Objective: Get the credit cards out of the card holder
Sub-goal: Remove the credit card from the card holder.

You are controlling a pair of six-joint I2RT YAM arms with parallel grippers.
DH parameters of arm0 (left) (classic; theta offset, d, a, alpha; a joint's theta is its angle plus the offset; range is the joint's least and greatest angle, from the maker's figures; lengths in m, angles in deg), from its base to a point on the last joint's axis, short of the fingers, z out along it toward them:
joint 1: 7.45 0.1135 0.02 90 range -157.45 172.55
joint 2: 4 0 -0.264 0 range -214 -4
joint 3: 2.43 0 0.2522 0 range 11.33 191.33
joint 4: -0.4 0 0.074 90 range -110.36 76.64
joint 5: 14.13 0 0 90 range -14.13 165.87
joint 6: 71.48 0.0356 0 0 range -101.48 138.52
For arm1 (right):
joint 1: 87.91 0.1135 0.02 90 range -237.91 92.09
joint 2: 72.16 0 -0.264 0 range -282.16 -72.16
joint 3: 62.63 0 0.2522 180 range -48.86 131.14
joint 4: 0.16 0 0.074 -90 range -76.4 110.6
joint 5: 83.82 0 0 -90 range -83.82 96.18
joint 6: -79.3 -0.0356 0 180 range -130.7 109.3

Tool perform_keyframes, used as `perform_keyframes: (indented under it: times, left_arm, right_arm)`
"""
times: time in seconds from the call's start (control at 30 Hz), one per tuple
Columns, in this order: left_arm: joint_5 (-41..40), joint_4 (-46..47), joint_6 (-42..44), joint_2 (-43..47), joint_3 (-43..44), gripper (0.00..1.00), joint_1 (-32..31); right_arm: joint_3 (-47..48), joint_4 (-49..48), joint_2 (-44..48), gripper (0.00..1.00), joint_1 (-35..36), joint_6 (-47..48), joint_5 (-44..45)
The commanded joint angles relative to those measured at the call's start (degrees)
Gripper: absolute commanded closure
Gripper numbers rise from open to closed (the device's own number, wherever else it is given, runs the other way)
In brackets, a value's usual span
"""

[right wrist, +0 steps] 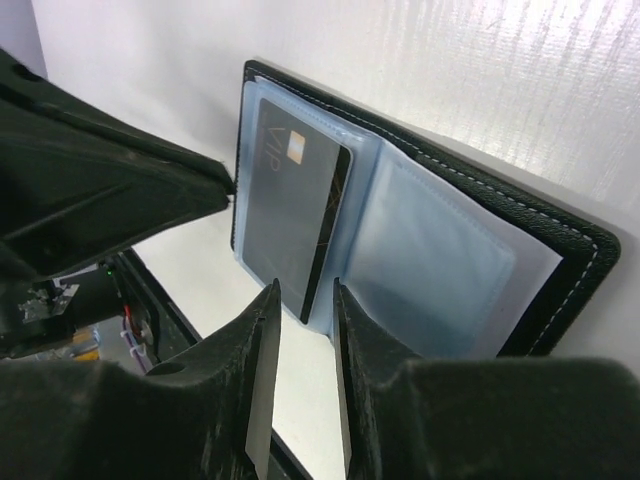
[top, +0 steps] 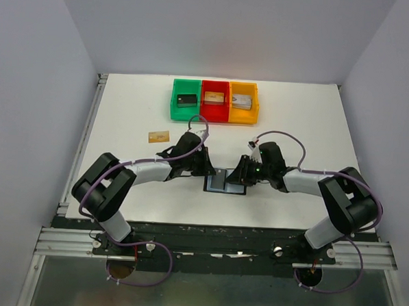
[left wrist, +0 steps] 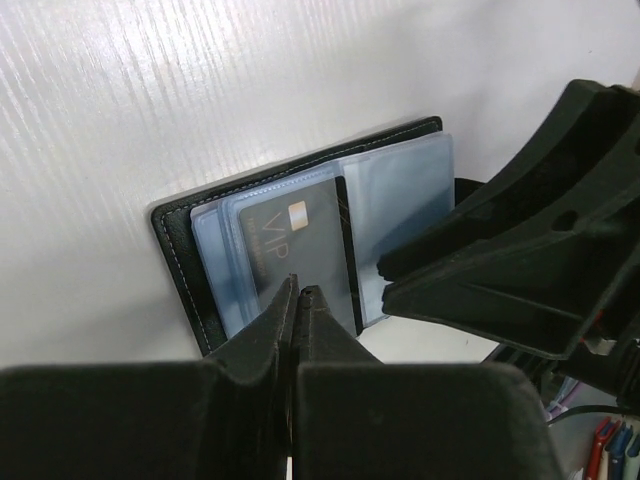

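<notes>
From above, both arms bend at the elbow and reach in to the middle of the table (top: 295,130). The left gripper (top: 205,171) and the right gripper (top: 241,177) come down low from each side over the card holder (top: 225,184). It lies open and flat between them. A tan-gold card (top: 159,136) lies alone on the table to the left. A green bin (top: 185,111), a red bin (top: 214,113) and an orange bin (top: 242,114) stand in a row at the back.

From the left wrist, the left gripper's fingers are pressed tight together. Their tips sit at the near edge of a black card (left wrist: 300,235) in a bluish pocket. I cannot tell if they pinch it.

From the right wrist, the right gripper's fingers have a small gap between them. The black card's corner sits by that gap.
</notes>
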Motion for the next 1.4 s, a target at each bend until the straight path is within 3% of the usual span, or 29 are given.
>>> perform_keyframes:
  times: [0.0,0.6,1.13,1.37]
  left_arm:
    - [-0.47,-1.04,0.24,-2.34,1.28,0.97,-0.6]
    - [-3.9,-3.51,0.42,-1.65,0.75,0.99,-0.96]
    - [-5.74,-3.33,0.5,2.4,-0.57,0.98,-1.04]
    - [-5.92,-4.74,0.77,0.21,0.31,0.99,-1.04]
  right_arm:
    - [-0.71,-2.12,2.1,0.64,-0.17,-2.34,0.23]
    - [0.08,-9.87,-5.45,0.62,-0.17,-7.18,-3.47]
    - [0.6,-9.52,-6.69,0.62,-0.26,-6.75,-3.38]
    - [1.04,-9.6,-6.69,0.62,-0.26,-7.01,-3.64]
